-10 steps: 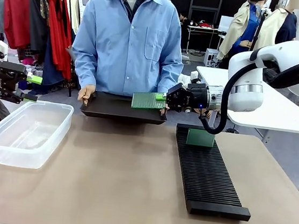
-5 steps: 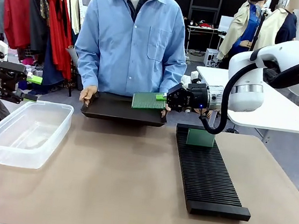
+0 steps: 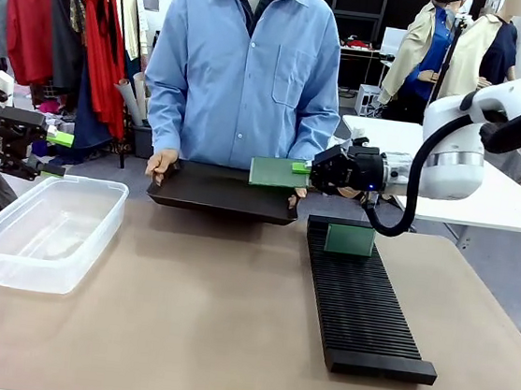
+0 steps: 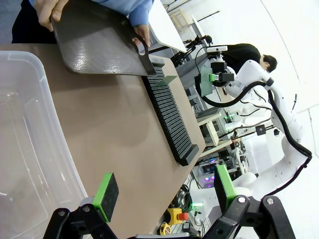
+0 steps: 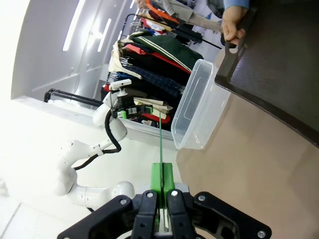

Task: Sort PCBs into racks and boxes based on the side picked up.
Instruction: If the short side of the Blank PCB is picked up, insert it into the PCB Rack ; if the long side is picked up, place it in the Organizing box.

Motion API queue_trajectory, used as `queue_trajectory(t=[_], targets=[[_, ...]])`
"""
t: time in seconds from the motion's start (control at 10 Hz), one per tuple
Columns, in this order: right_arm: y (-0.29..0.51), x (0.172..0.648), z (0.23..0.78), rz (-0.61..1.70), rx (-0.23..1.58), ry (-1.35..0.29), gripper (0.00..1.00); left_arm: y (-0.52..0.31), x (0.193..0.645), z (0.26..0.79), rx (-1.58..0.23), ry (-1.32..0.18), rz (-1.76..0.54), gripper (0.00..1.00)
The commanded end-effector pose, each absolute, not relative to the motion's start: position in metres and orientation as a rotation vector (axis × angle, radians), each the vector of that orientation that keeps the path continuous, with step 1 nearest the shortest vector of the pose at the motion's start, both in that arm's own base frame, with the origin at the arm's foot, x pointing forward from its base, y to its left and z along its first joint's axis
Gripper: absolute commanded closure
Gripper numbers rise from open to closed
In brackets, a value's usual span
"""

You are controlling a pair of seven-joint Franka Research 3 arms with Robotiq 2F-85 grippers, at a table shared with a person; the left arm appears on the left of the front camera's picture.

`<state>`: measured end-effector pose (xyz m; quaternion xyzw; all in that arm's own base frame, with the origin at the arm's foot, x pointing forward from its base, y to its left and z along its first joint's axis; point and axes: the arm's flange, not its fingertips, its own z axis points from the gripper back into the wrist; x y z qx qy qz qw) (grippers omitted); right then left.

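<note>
Your right gripper (image 3: 303, 169), just right of centre, is clamped tight on the edge of a PCB (image 3: 277, 172), holding it flat above the black tray (image 3: 213, 194) that the person grips. A second PCB (image 3: 349, 240) stands in the rack (image 3: 365, 306) below. At far left, your left gripper (image 3: 58, 154) gapes wide and empty beside the box (image 3: 44, 236).

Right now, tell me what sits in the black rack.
One PCB stands upright at the rack's far end; other slots look bare. Its lower edge is hidden between slots.
</note>
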<state>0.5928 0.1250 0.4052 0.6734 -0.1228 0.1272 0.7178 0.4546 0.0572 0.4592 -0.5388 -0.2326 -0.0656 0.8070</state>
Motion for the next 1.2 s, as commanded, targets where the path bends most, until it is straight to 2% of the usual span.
queue_trajectory(t=[0.0, 0.6, 1.1], targets=[[0.103, 0.581, 0.398, 0.355, 1.516, -0.32, 1.0, 0.057, 0.453, 0.46, -1.156, -0.5, -0.142, 0.0], [-0.002, 0.544, 0.372, 0.554, 1.521, -0.481, 1.0, 0.057, 0.453, 0.46, -1.156, -0.5, -0.142, 0.0], [-0.038, 0.523, 0.337, 0.608, 1.468, -0.579, 1.0, 0.057, 0.453, 0.46, -1.156, -0.5, -0.142, 0.0]])
